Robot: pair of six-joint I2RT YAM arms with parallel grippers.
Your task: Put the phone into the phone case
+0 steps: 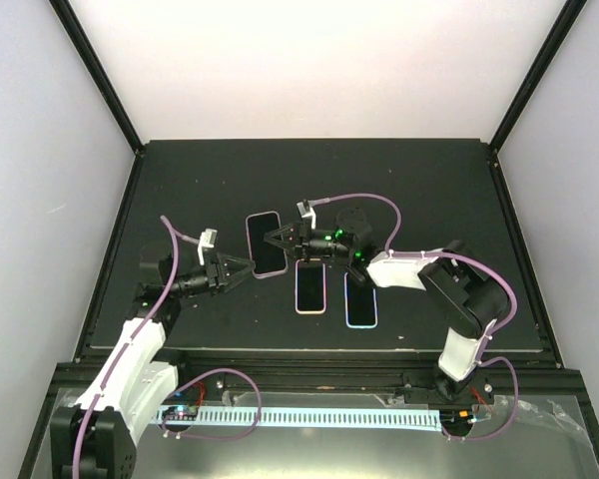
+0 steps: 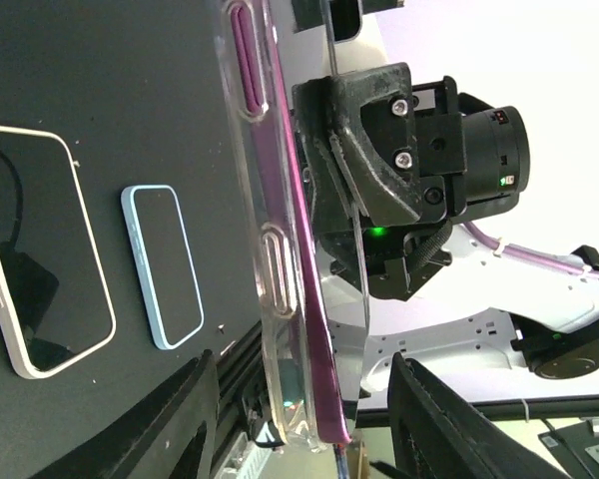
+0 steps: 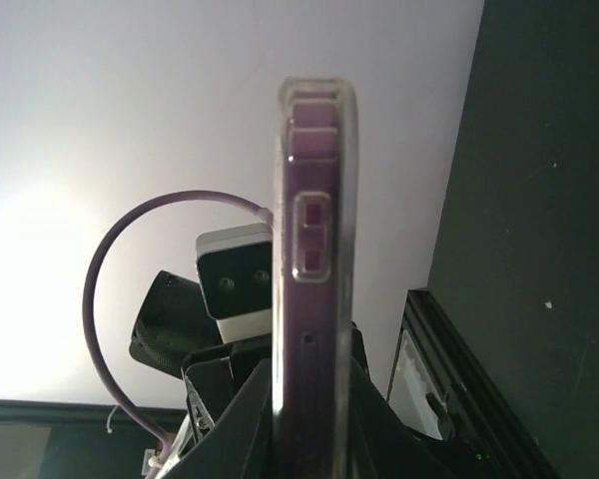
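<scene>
Phone case (image 3: 314,249) fills your right wrist view edge-on; clear shell with the purple phone (image 3: 314,165) showing inside it. Right gripper (image 1: 278,239) is clamped across its thickness, fingers (image 3: 230,424) tight on both faces; you can't tell from these views whether the phone is fully seated.

Your left wrist view shows the case from its other end, roughly level above the table (image 1: 180,190); whether the far end touches the table, can't tell. Left gripper (image 1: 242,266) is about half open; its fingers (image 2: 190,429) stand either side of the case end with a gap on each side, so it grips nothing.

From the top you see the case left of centre, between the two grippers, dark face up. Two more phones lie flat on the table to its right, side by side: pale-rimmed phone (image 1: 311,287), then blue-rimmed phone (image 1: 360,299); both are apart from the case.
</scene>
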